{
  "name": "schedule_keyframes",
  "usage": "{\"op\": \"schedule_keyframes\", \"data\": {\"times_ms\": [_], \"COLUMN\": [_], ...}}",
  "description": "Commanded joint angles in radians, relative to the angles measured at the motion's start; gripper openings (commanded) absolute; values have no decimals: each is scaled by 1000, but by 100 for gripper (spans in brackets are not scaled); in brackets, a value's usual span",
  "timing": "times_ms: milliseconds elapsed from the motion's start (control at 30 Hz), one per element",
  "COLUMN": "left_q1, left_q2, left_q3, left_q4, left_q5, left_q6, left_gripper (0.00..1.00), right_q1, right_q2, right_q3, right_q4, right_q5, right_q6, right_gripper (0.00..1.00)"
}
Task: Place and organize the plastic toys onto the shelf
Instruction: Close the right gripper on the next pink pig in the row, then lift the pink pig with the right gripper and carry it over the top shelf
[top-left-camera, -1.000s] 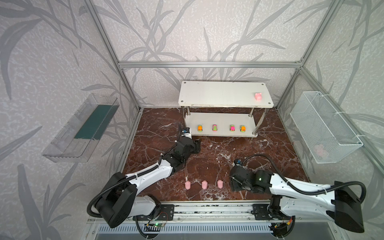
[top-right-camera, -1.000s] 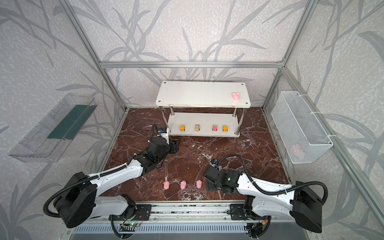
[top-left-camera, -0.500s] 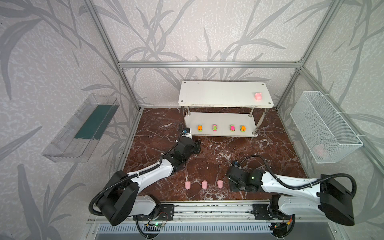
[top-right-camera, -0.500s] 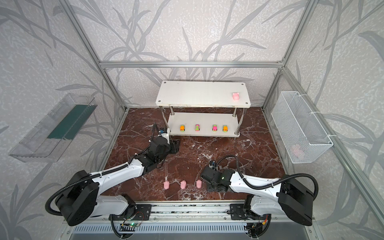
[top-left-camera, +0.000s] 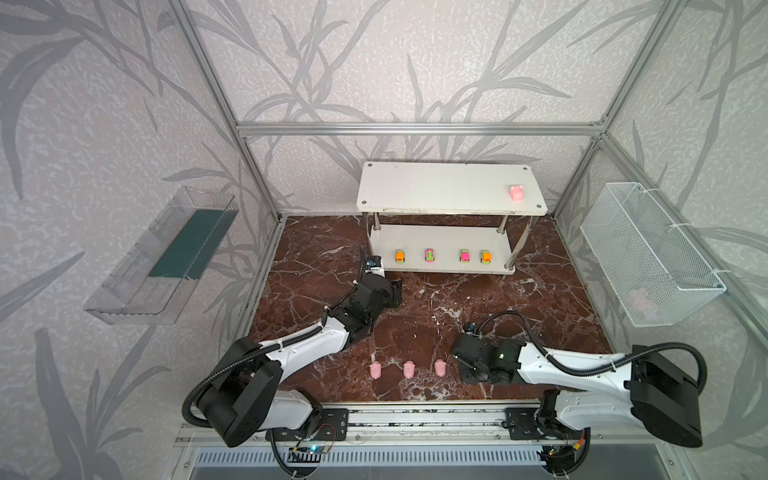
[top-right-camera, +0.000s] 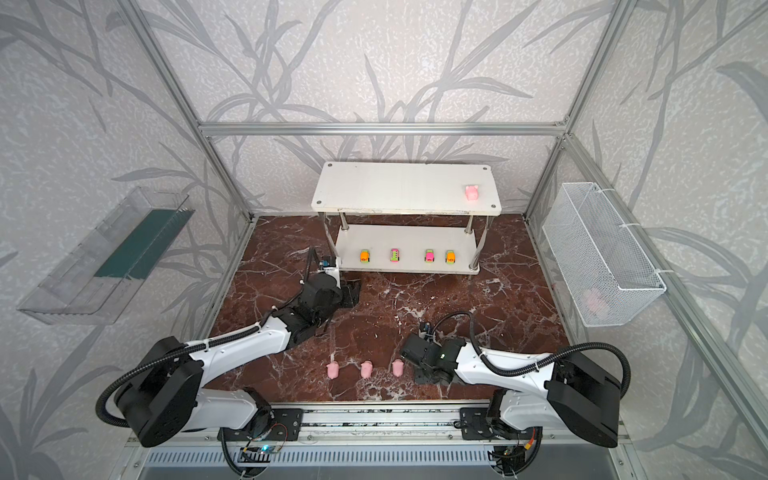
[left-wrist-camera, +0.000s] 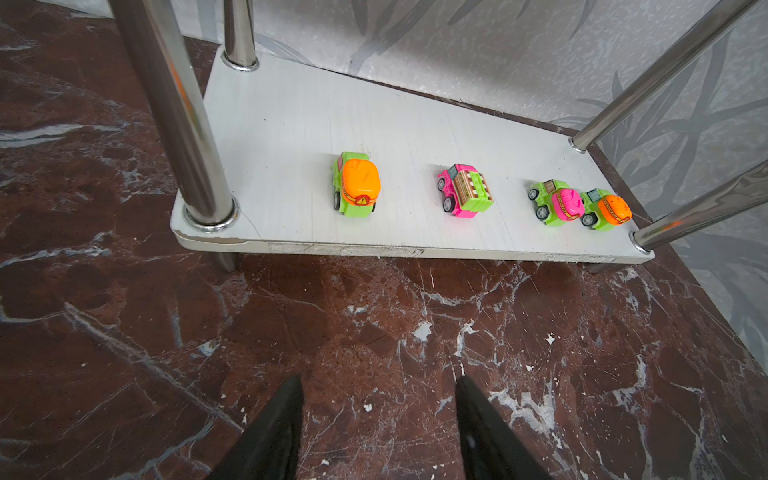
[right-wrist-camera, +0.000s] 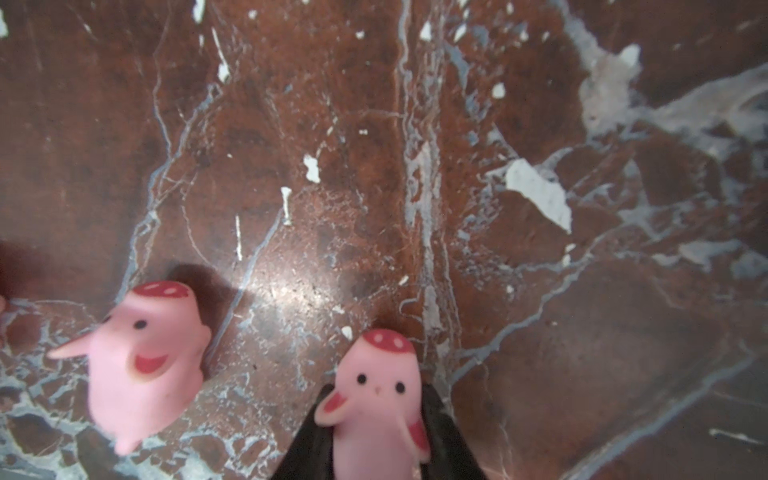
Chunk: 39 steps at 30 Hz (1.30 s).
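Nearest: right gripper (right-wrist-camera: 379, 395) clamped, black fingers (right-wrist-camera: 307, 449) against both sides of small pale-pink plastic pig figure (right-wrist-camera: 376, 374) on brown marble tabletop (right-wrist-camera: 498, 208). Alongside, three more pink pigs in row. Further: left gripper (left-wrist-camera: 378, 380) half spread, empty, over tabletop before white two-tier shelf (left-wrist-camera: 291, 124). Lower tier: four tiny plastic toy cars (left-wrist-camera: 356, 185) in row. Top tier, right end: one more pink pig (top-left-camera: 516, 192).

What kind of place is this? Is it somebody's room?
Probably not: it looks like a robot practice booth. Its silver aluminium frame bars edge leaf-patterned wallpaper walls, two black-and-white robot arms sit on a metal rail, and the right gripper pinches a small pale-pink toy pig.
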Motion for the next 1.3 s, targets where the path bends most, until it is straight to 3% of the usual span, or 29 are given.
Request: {"op": "schedule_keyframes", "data": {"times_ms": [0, 200, 400, 567, 733, 867, 1267], "left_q1": [6, 8, 8, 12, 13, 13, 13], "left_q2": [8, 11, 1, 25, 42, 41, 27], "left_q3": [5, 4, -7, -17, -20, -21, -35], "left_q4": [17, 20, 32, 72, 96, 102, 92], "left_q5": [-5, -3, 5, 21, 59, 74, 71], "left_q6": [-13, -12, -7, -15, -43, -42, -37], "left_gripper": [57, 57, 57, 57, 57, 57, 57], "right_q1": [-2, -7, -172, -364, -453, -509, -675], "right_q2": [-7, -152, -181, -53, 129, 244, 522], "right_q3": [65, 238, 622, 917, 1265, 1454, 1793], "right_q4": [-125, -349, -523, -477, -486, -508, -592], "right_q5": [30, 156, 189, 132, 89, 74, -30], "right_q6": [-6, -71, -278, -519, -646, -690, -718], "right_gripper": [29, 29, 31, 32, 32, 33, 33]}}
